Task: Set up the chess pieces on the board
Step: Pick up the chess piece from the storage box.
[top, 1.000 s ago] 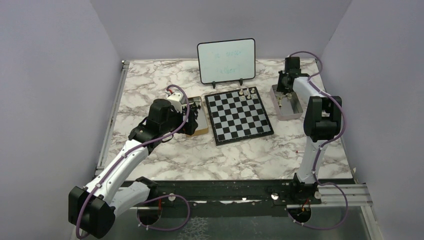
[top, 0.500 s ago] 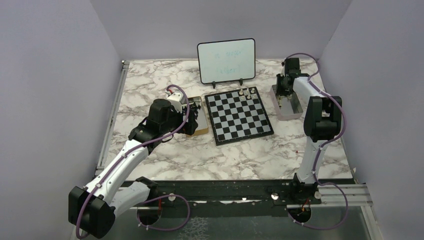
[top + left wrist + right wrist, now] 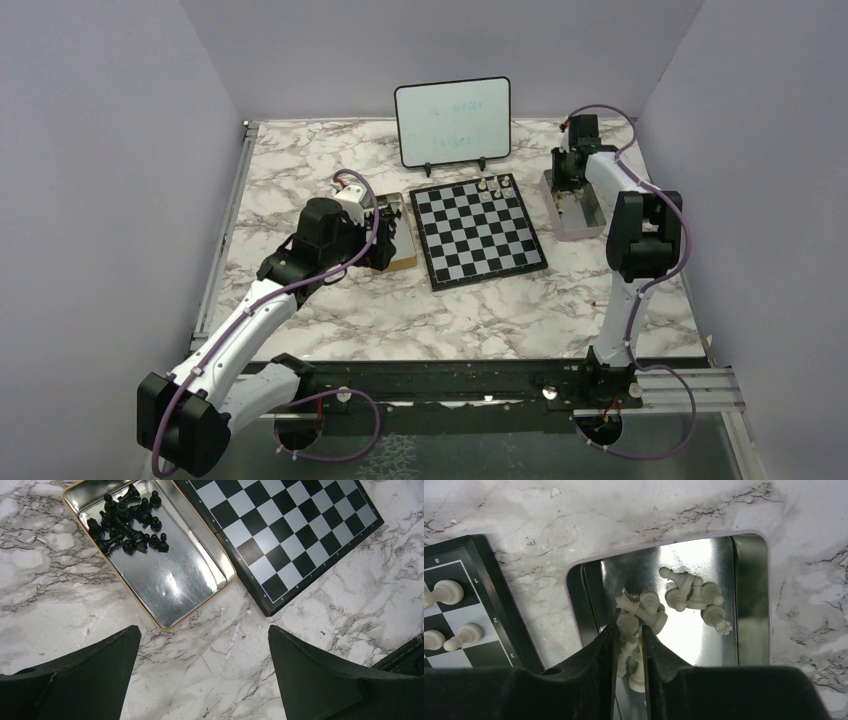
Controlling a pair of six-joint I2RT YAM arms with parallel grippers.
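The board (image 3: 478, 235) lies mid-table, with six white chess pieces (image 3: 492, 186) at its far right corner. My right gripper (image 3: 567, 185) hangs over the metal tray (image 3: 582, 224) right of the board. In the right wrist view the right gripper (image 3: 629, 629) is partly open, over a heap of white pieces (image 3: 694, 592) in that tray (image 3: 751, 580). Six white pieces (image 3: 444, 592) stand on the board's edge (image 3: 489, 652). My left gripper (image 3: 203, 630) is open over bare marble, near the gold-rimmed tray (image 3: 170, 575) of black pieces (image 3: 127, 525).
A whiteboard (image 3: 452, 120) stands on feet just behind the board. The gold-rimmed tray (image 3: 398, 245) touches the board's left side (image 3: 295, 535). Walls close in the table on the left, back and right.
My right gripper has sunk slightly and shifted a little sideways, still partly open. The left arm has not moved.
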